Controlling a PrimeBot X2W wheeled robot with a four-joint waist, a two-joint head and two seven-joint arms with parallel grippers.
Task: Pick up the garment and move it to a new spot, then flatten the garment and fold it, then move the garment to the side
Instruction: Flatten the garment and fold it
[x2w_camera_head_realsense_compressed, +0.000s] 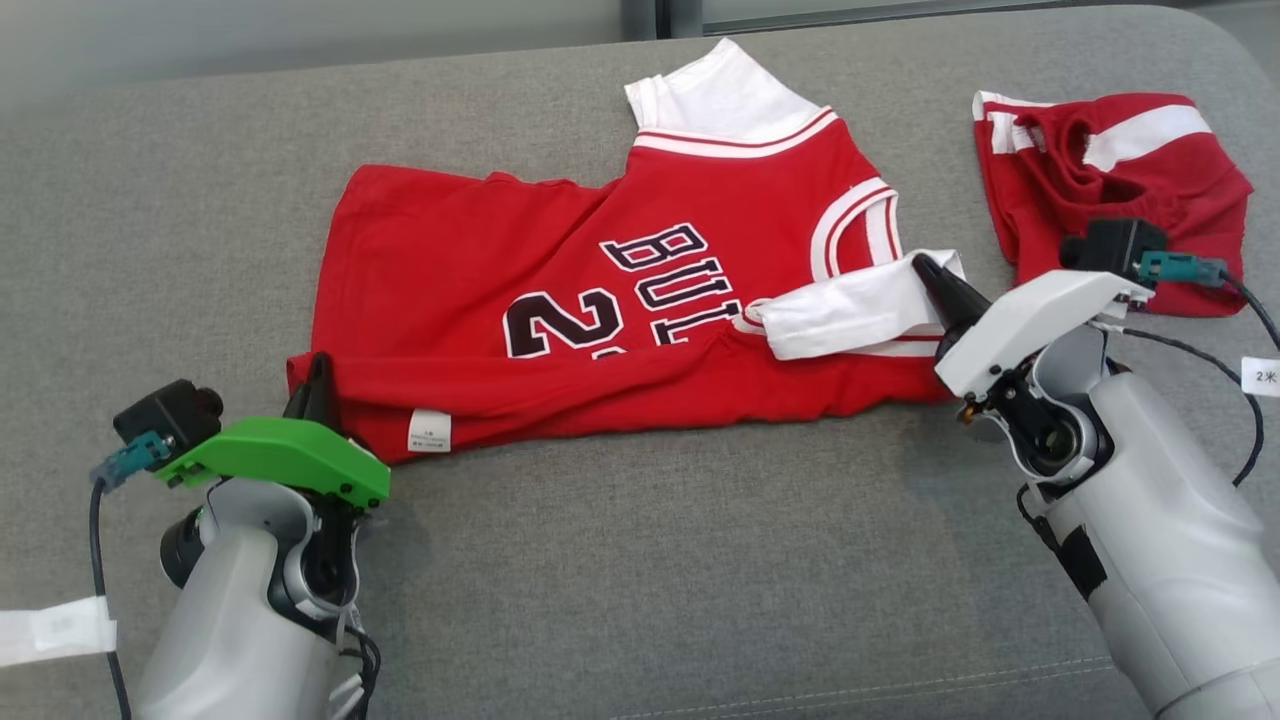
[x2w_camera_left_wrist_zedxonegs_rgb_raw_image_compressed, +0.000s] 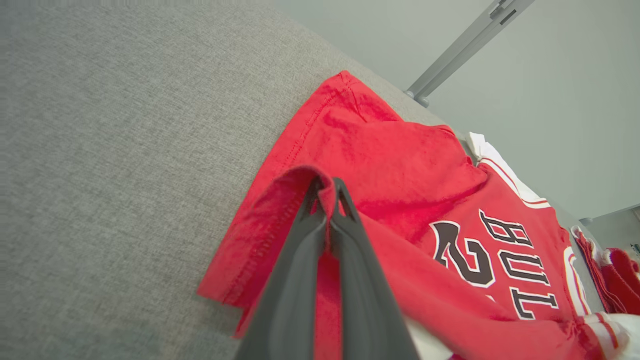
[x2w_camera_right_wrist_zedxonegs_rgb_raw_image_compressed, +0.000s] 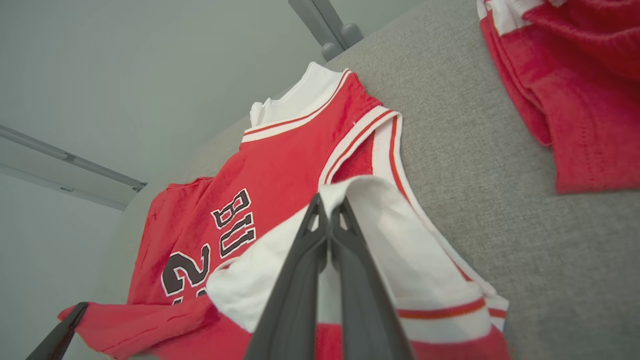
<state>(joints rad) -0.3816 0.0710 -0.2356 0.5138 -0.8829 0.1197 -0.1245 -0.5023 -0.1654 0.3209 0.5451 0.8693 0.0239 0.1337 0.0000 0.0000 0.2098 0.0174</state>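
Head view is showing the left claw at nine o'clock clenching the near hem corner of the red jersey, while the right claw at three o'clock is pinching its white sleeve. The jersey is lying across the middle of the grey cushion, and a second red garment is sitting apart at two o'clock.

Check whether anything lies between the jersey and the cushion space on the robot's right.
Yes. A second red garment lies on the grey cushion right of the jersey, apart from it, so it would likely block a move that way.
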